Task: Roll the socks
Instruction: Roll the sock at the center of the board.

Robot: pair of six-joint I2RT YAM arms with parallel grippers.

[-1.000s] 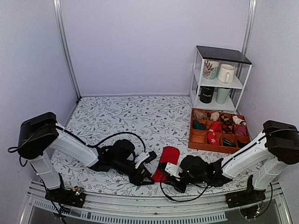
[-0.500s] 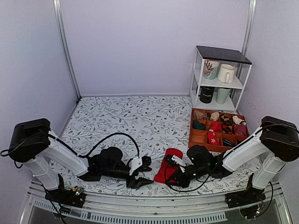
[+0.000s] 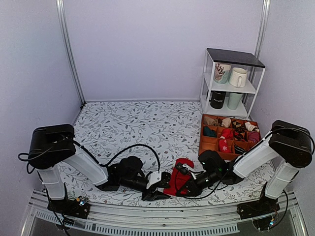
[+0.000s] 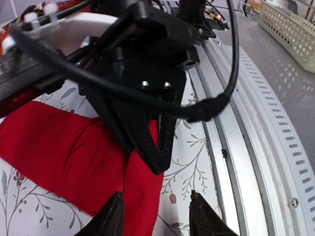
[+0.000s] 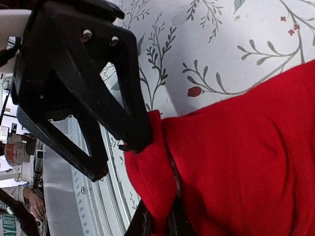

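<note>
From above, the socks are a red heap left of the orange compartment tray and nearer the arms' bases, where both arms crowd in and hide the fingertips. The right wrist view shows the right gripper pinched tight on a raised fold of sock. The left wrist view shows the left gripper parted, straddling the sock's edge and clamping nothing.

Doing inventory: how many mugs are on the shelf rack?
4: patterned mug and white mug on the upper tier, black mug and green mug below; none apparently hidden.
</note>
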